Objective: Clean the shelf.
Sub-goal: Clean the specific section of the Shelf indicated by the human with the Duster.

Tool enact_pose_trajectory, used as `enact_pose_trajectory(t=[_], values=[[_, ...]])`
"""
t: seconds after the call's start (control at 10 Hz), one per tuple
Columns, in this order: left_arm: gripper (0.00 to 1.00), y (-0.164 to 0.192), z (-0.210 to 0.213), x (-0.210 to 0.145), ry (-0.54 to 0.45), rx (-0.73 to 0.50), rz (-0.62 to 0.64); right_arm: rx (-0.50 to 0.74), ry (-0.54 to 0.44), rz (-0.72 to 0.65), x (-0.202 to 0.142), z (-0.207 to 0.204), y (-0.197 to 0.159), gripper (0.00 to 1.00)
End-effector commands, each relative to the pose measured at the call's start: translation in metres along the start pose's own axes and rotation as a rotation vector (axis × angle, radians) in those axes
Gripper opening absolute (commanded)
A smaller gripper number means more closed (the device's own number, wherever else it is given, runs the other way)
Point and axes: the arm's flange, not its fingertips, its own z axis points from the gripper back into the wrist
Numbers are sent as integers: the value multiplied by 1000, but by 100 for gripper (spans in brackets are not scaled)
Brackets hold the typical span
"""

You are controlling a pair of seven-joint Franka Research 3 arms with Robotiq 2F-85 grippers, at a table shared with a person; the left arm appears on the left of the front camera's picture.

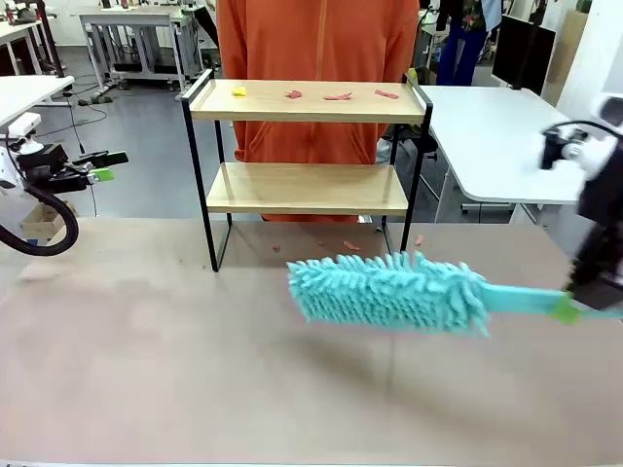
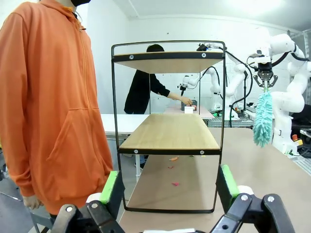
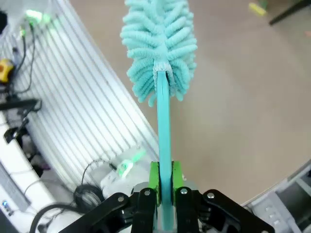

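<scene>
The shelf (image 1: 307, 102) stands at the table's far side, two wooden boards in a black frame; from the left wrist I look along it end-on (image 2: 170, 131). Small pink scraps (image 1: 338, 96) and a yellow bit (image 1: 238, 91) lie on its top board. A fluffy teal duster (image 1: 389, 290) hovers low over the table in front of the shelf. My right gripper (image 1: 568, 306) is shut on its handle (image 3: 164, 141), with the head (image 3: 158, 43) pointing away. My left gripper (image 1: 109, 165) is open at the far left, off the table, its green pads (image 2: 109, 187) wide apart and nothing between them.
A person in an orange hoodie (image 1: 316, 49) stands right behind the shelf, close to its end (image 2: 53, 107). A few pink scraps (image 1: 350, 246) lie on the brown table (image 1: 195, 370) by the shelf's feet. White tables (image 1: 496, 136) stand behind on the right.
</scene>
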Motion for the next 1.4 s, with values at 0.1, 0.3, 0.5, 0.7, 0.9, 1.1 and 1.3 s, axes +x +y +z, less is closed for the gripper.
enact_pose_trajectory(t=[0.1, 0.3, 0.5, 0.7, 0.9, 1.1, 1.3], values=[[100, -1, 0, 3, 5, -8, -11, 46, 44, 14, -83, -47, 12, 13], [100, -1, 0, 3, 5, -8, -11, 58, 77, -14, -107, -55, 16, 13], [100, -1, 0, 3, 5, -8, -11, 72, 84, -27, -64, 15, 9, 13], [100, -1, 0, 3, 5, -8, -11, 72, 84, -27, -64, 15, 9, 13], [100, -1, 0, 3, 5, -8, -11, 72, 84, -27, -64, 15, 9, 13], [100, -1, 0, 3, 5, -8, -11, 72, 84, -27, -64, 15, 9, 13], [100, -1, 0, 3, 5, -8, -11, 72, 84, -27, -64, 15, 9, 13]])
